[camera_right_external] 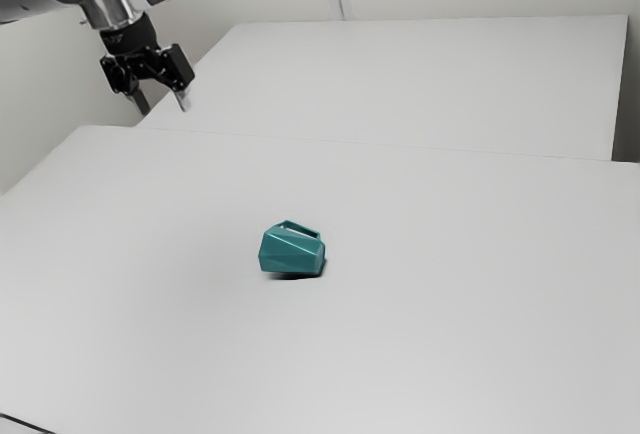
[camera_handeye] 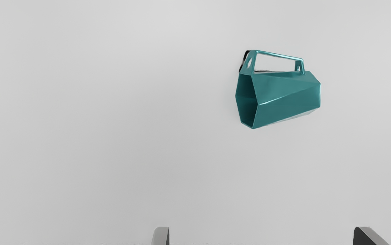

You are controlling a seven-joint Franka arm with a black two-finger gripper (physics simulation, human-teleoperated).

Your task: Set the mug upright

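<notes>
Mug [camera_right_external: 292, 254] lies on its side on the white table [camera_right_external: 450, 354], so it is not set up yet. It looks like its flat sides help it stay put and not roll. The handle [camera_handeye: 278, 55] runs along the mug's side, up off the table at least in part, so it may be easy to reach. The mug's open end [camera_handeye: 247, 102] is turned partly to the gripper [camera_right_external: 164, 103], since the wrist view sees a bit inside. The gripper is up high, well apart from the mug, with its two fingers wide apart and no thing held. I think they are wide so they can go down around the mug. Next, it should come close, pinch, lift a bit and tip the open end up. A weak pinch could let the mug slip and turn. Past the mug is a big white flat top [camera_right_external: 420, 79].
</notes>
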